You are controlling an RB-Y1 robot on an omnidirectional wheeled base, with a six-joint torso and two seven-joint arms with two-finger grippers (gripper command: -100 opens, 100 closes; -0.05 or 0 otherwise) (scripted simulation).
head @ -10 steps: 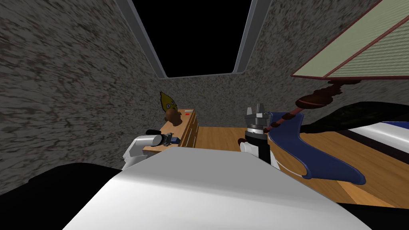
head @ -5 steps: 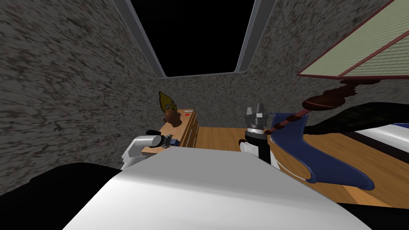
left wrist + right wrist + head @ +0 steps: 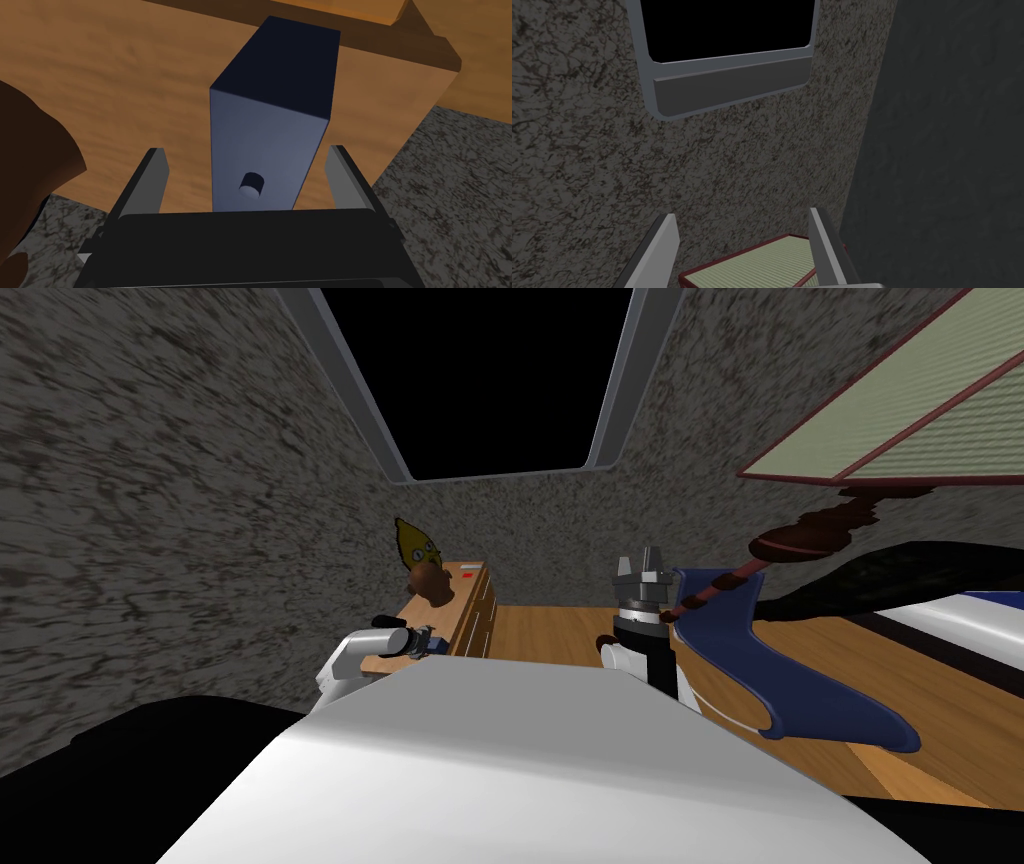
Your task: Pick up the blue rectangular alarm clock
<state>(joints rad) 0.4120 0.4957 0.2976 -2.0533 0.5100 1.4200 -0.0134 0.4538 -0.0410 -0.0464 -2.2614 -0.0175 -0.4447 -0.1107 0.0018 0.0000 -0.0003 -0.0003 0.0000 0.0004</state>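
Left end effector (image 3: 247,149) is hovering spread apart, straddling without touching the blue rectangular alarm clock (image 3: 272,110) standing at its 12 o'clock on the wooden dresser (image 3: 125,75); grasp step is pending, likely calling next for a square closure, then a lift.

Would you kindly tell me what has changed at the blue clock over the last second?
Little: my left arm edged slightly toward the wooden dresser, and the left pincer straddles the blue clock, open and clear of its sides; nothing is gripped. The clock stays on the dresser, and the right pincer stays raised and open.
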